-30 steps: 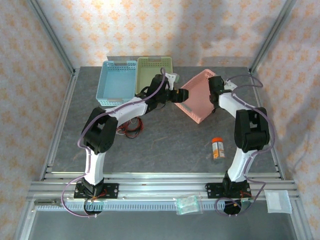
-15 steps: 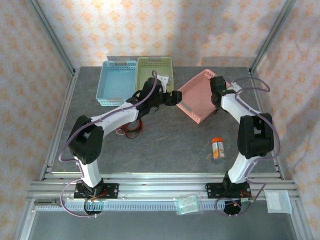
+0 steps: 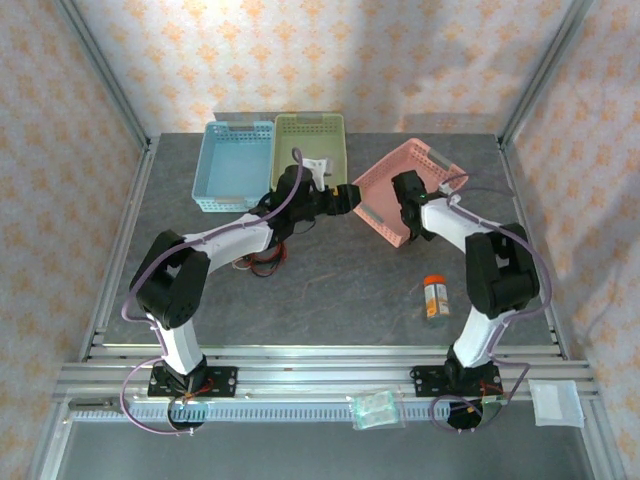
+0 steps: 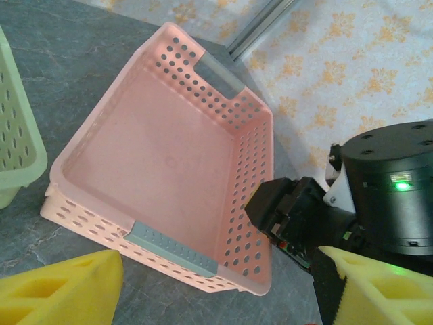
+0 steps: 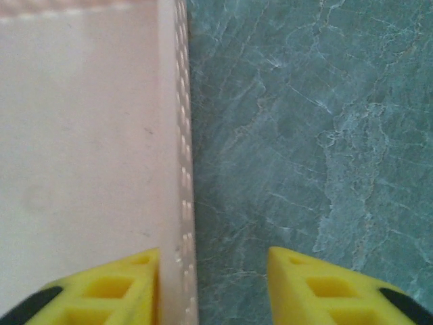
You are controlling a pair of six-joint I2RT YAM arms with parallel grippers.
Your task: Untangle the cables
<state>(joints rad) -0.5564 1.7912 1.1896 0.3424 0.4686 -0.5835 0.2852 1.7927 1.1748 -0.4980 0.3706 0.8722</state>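
Note:
The cables lie as a small tangle of red and black wire on the table, partly hidden under my left arm. My left gripper hovers open at the near-left corner of a pink basket, holding nothing. In the left wrist view the left gripper has its yellow fingers spread wide before the pink basket. My right gripper sits at the basket's near-right wall. In the right wrist view the right gripper straddles that pink wall, open, one finger inside and one over the table.
A blue basket and a green basket stand side by side at the back. An orange-capped bottle lies on the table near the right arm. A clear bag rests on the front rail.
My right gripper has slid from the basket's far-right rim down to its near-right wall. The left gripper has shifted slightly left and stays open. The cables have not moved.

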